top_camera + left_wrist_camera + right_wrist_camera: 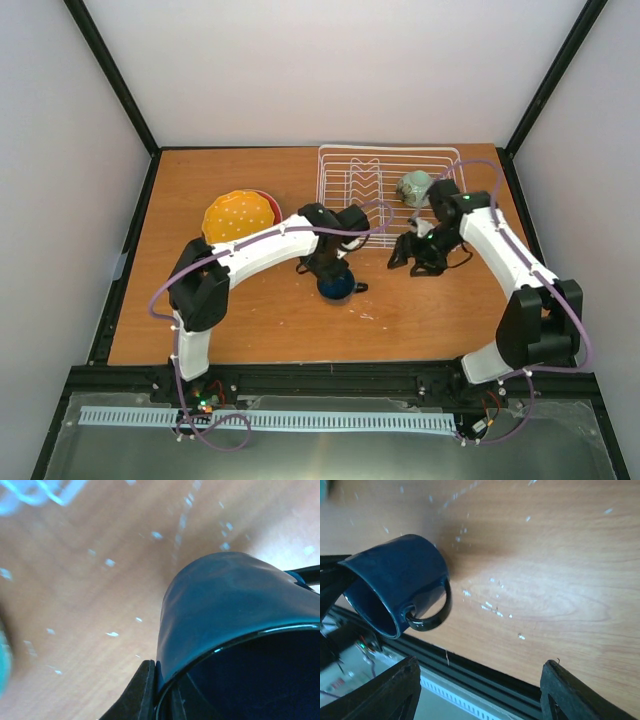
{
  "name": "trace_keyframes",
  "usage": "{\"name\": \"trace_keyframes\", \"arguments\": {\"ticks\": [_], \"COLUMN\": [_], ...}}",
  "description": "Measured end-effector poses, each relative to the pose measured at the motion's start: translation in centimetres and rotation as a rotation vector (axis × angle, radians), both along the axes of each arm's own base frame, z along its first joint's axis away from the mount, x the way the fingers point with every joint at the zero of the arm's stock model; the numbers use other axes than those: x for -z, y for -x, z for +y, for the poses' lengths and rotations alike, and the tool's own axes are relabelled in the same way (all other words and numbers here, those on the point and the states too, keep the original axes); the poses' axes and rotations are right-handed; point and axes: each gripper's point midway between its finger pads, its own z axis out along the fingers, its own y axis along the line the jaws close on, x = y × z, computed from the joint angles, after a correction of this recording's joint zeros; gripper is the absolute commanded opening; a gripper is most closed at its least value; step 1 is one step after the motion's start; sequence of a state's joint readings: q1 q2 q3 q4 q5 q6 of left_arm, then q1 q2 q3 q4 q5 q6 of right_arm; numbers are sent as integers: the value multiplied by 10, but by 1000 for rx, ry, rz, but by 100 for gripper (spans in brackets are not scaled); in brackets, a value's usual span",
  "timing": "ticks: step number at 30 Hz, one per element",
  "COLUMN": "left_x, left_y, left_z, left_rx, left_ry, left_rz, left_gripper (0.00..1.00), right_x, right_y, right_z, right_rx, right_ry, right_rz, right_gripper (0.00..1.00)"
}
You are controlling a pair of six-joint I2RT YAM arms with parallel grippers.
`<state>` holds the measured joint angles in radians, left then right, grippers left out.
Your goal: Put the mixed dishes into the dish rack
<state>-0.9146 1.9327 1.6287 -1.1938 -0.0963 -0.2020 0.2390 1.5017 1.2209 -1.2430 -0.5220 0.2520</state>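
We record: left tool (328,268) pinching mug (395,587) by rim; mug hangs tilted below tool, judged lifted off tabletop (260,310) for carry. Rack (345,170) ahead-right of tool. Right tool (480,690) spread, empty, facing mug handle.

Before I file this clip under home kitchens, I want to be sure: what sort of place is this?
Probably a robot test cell, not a kitchen: a wooden table boxed in by plain white panels, two robot arms bolted at its near edge, and a wire dish rack.
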Motion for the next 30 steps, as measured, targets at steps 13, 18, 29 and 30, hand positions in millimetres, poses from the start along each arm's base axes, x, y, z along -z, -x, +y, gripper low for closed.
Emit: {"name": "trace_keyframes", "arguments": {"ticks": [13, 18, 29, 30], "left_x": [-116, -188, -226, -219], "left_y": [-90, -105, -121, -121], "left_z": [-1, 20, 44, 44], "left_rx": [-123, -176, -212, -196], "left_ry": [65, 149, 172, 160], "left_rz": [-527, -815, -1195, -1208], "left_gripper": [1, 1, 1, 1], "right_x": [-55, -77, -121, -124], "right_y": [-48, -69, -110, -115], "right_z": [9, 27, 41, 43], "right_rx": [217, 240, 284, 286], "right_ry": [-334, -507, -771, -793], "right_rz": [-92, -98, -96, -92], "right_gripper": [66, 66, 71, 71]}}
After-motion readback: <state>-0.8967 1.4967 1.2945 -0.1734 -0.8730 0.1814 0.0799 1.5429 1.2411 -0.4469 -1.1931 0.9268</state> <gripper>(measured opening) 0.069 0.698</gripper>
